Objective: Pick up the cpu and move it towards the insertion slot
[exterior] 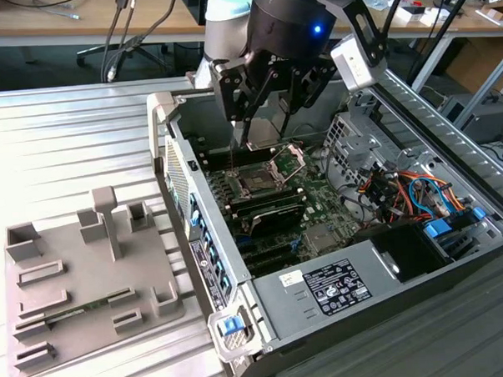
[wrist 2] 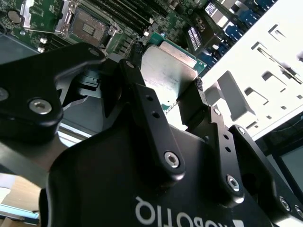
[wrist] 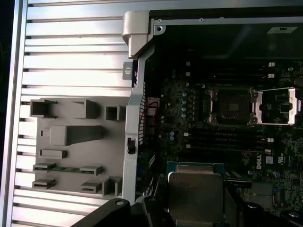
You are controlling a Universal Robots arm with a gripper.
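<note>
My end effector (wrist 2: 165, 101) pinches the cpu (wrist 2: 166, 71) by two opposite edges, above the green board inside the open computer case (exterior: 206, 266). The insertion slot (wrist: 232, 106) lies uncovered, bracket swung aside. The grey tray (exterior: 80, 288) sits outside on the counter (exterior: 58, 147).

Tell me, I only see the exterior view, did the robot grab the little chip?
Observer: Yes. In the second wrist view the gripper is shut on the cpu, a finger on either edge.
Operator: Is its shiny side showing?
Observer: Yes, in the first wrist view the cpu's pale metal top faces the camera.
Operator: Is it in its hole yet?
Observer: No. In the first wrist view the insertion slot lies open and bare, away from the chip.
</note>
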